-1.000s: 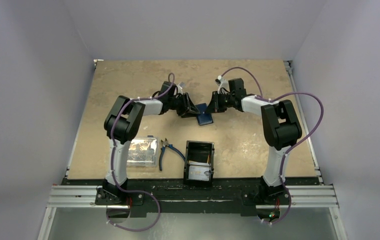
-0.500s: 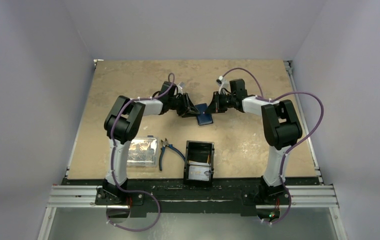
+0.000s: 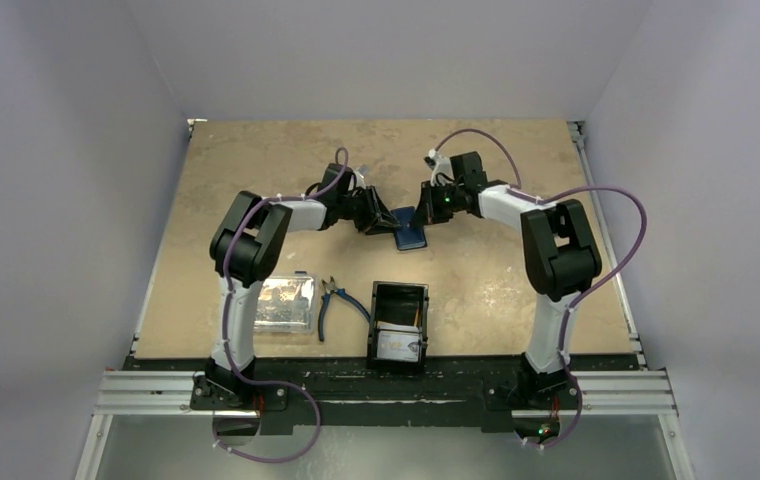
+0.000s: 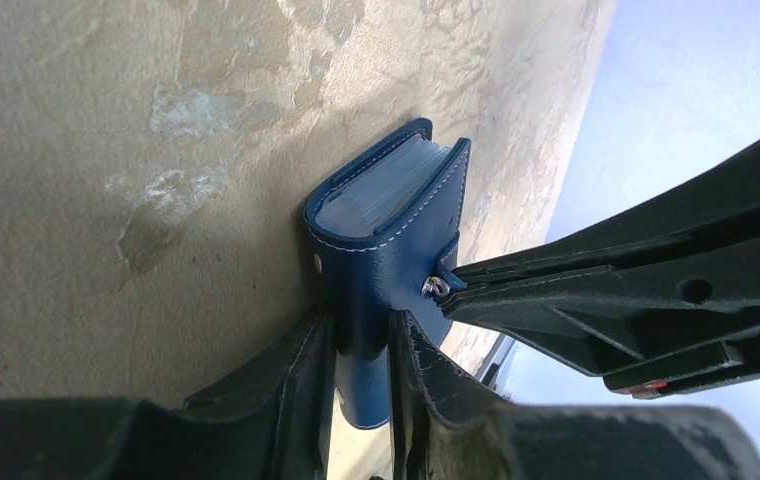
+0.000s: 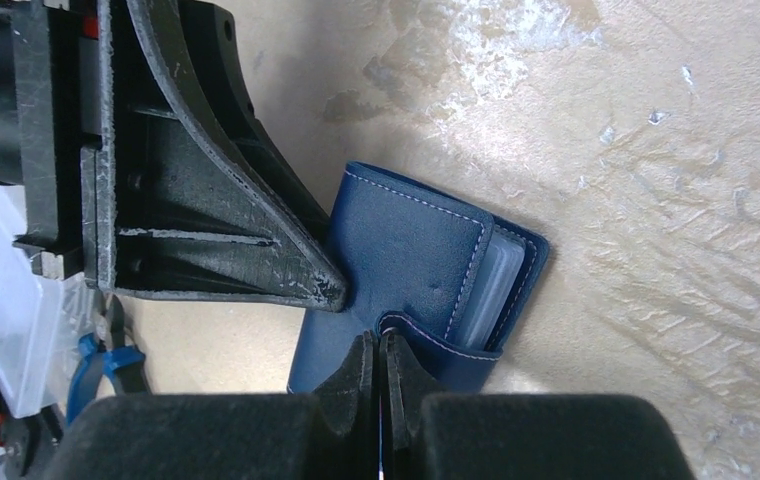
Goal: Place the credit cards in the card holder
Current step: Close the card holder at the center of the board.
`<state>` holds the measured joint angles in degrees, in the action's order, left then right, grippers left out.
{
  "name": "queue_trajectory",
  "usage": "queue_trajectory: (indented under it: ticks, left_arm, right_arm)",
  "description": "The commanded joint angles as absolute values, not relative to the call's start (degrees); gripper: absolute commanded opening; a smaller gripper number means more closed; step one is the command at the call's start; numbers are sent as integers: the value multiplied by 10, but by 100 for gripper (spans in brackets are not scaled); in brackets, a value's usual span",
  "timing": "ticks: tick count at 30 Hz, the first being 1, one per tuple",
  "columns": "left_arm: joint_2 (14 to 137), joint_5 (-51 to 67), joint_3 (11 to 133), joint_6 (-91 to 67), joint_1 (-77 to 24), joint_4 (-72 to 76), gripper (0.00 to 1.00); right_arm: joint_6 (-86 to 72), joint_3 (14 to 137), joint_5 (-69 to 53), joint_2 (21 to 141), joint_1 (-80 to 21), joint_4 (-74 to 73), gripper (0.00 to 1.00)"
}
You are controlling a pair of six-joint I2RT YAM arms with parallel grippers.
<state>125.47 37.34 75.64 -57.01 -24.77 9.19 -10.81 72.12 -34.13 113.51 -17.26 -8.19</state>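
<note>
Mid-table, left gripper (image 4: 359, 320): narrow, clamped on the wallet's (image 4: 386, 230) lower end.
Cards (image 3: 396, 345): sitting in the black tray (image 3: 374, 300) by the bases, well apart from the wallet.
Wallet: mid-table, folded; looks like the opening step.
Right gripper (image 5: 376, 345): nearly closed, pinching the flap edge; next move is probably peeling it back while the left one holds.
Murky: card count, and whether the snap's undone.

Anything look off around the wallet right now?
Nothing spilled or damaged. The card holder is clamped by the left hand while the right hand pinches its snap tab; credit cards sit in the black tray.
</note>
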Motion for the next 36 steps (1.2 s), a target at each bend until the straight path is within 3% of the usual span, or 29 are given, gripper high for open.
queue_trajectory:
  ticks: [1, 13, 22, 29, 32, 36]
  left_arm:
    - [1261, 405, 793, -602, -278, 163, 0]
    - [1278, 438, 806, -625, -283, 199, 0]
    - [1283, 448, 808, -629, -283, 209, 0]
    - [1297, 467, 799, -665, -283, 256, 0]
    - [1300, 476, 791, -679, -283, 278, 0]
    - [1300, 482, 786, -689, -283, 291, 0]
  right_arm:
    - [-69, 741, -235, 1173, -220, -197, 0]
    - [-76, 880, -102, 1231, -305, -374, 0]
    - [-103, 913, -35, 1307, -368, -425, 0]
    - [-147, 924, -102, 1344, -403, -384, 0]
    - [-182, 899, -207, 1347, -402, -321, 2]
    - [-226, 875, -245, 1364, -400, -257, 5]
